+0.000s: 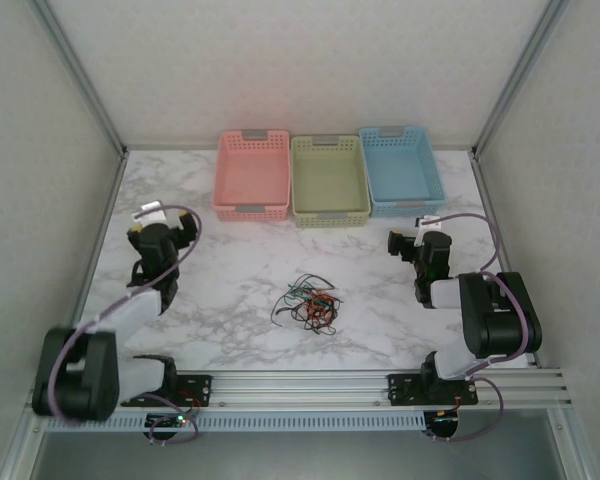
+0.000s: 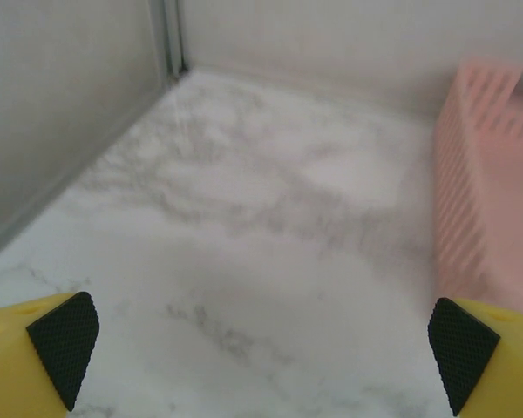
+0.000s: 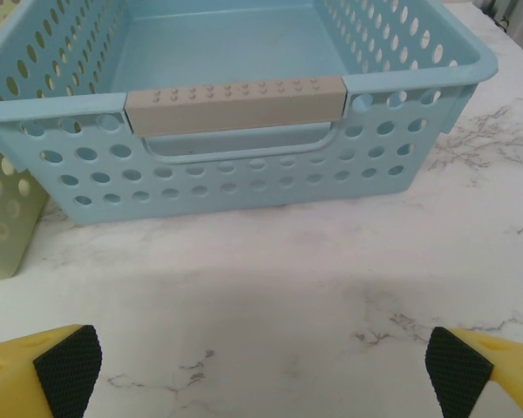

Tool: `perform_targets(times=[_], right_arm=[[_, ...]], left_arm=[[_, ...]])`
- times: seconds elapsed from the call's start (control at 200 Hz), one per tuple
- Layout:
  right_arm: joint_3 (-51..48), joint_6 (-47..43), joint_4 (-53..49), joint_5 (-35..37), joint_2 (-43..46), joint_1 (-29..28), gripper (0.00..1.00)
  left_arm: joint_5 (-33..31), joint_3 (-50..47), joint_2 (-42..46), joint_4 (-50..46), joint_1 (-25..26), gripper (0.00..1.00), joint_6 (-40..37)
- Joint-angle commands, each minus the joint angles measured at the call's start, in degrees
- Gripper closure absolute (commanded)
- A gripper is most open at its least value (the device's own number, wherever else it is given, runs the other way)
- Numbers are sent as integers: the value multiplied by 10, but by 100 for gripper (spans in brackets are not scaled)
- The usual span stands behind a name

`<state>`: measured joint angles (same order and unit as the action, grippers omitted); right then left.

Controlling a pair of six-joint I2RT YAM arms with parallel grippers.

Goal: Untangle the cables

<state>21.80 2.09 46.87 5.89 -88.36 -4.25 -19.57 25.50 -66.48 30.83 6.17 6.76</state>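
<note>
On the near half of the white marble-patterned table [image 1: 220, 300], between the two arms, a single tangled heap of thin flexible cables [image 1: 308, 303] is located. Black, red-orange and green strands are looped over one another in it, and the individual strands cannot be counted. The heap is kept well apart from both grippers. Two grippers are counted: the left gripper [image 2: 261, 348] and the right gripper [image 3: 261, 359], each held with its jaws spread wide over bare tabletop. Farther back, three perforated plastic baskets are set side by side in a row: one pink basket [image 1: 252, 172], one pale green basket [image 1: 328, 180] and one light blue basket [image 1: 400, 170]. The last is positioned directly ahead of the right gripper.
</note>
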Motion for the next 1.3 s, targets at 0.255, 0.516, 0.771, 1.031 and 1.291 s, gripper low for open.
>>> perform_targets(times=[0.255, 0.516, 0.771, 1.031, 1.291], right_arm=[[93, 37, -285, 37, 226, -18, 1], [121, 231, -493, -82, 415, -12, 1], [220, 280, -746, -220, 445, -17, 7], [276, 276, -870, -301, 383, -137, 28], [329, 243, -916, -226, 290, -312, 41]], left_arm=[[128, 171, 167, -429, -22, 0, 283], [329, 238, 193, -610, -11, 0, 279], [377, 270, 273, -781, 2, 0, 194], [372, 252, 295, -758, 14, 0, 185], [390, 239, 282, -747, 13, 0, 187]])
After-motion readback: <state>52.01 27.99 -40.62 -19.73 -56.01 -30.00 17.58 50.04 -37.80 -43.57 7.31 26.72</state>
